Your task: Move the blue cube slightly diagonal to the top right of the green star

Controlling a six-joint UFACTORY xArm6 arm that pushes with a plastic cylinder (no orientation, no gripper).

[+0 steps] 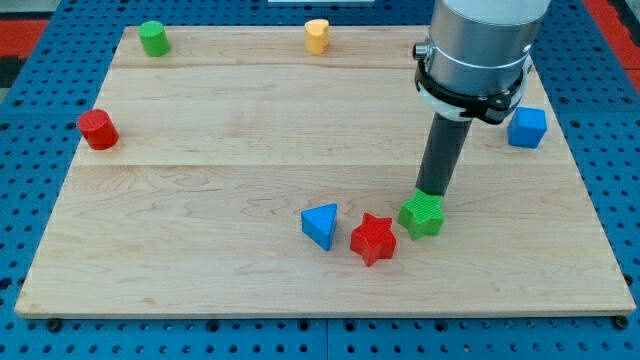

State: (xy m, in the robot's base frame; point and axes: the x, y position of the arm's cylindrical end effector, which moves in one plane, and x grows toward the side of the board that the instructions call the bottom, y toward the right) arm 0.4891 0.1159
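Your blue cube (527, 127) sits near the tabletop's (200, 230) right edge, well apart from the green star (423, 214) lower down, where the arm's upright rod puts my tip (432, 191) at the star's upper edge; no hand shows, so I cannot tell its state.

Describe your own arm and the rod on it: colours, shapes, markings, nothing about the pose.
My arm ends in a broad grey cylinder ringed by a black band with a white rim. Below it hangs a straight dark rod, round and plain, ending at my tip. I can make out no cables or markings.
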